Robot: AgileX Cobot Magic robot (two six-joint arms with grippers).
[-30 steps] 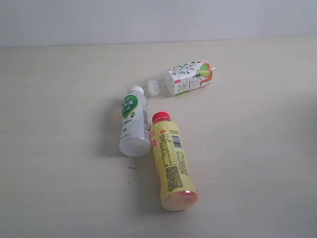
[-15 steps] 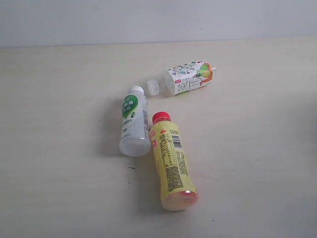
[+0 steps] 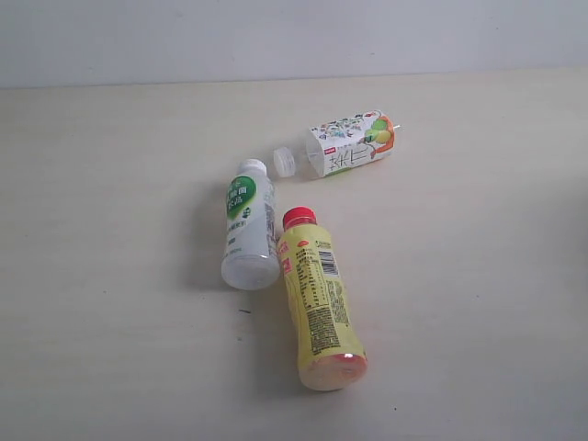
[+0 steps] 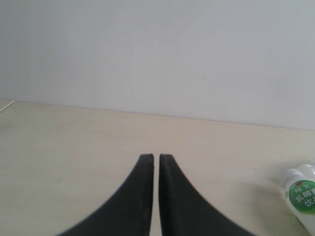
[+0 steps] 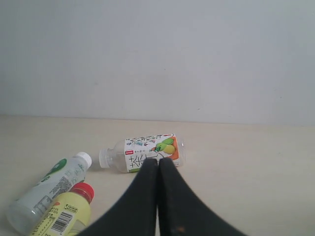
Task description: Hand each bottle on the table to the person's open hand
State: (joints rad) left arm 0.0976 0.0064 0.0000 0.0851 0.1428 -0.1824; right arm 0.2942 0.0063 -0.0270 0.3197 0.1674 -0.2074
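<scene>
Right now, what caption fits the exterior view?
White bottle, yellow bottle and floral-label bottle lying on a pale table.

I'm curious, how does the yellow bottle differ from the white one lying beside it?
The yellow bottle has a red cap, while the white bottle has a white one. The yellow bottle shows a printed panel with a barcode, and the white bottle shows a green patch. The yellow bottle looks longer and lies nearer the camera than the white bottle. Both lie on their sides on the table, capped, with the caps pointing toward the far wall.
</scene>
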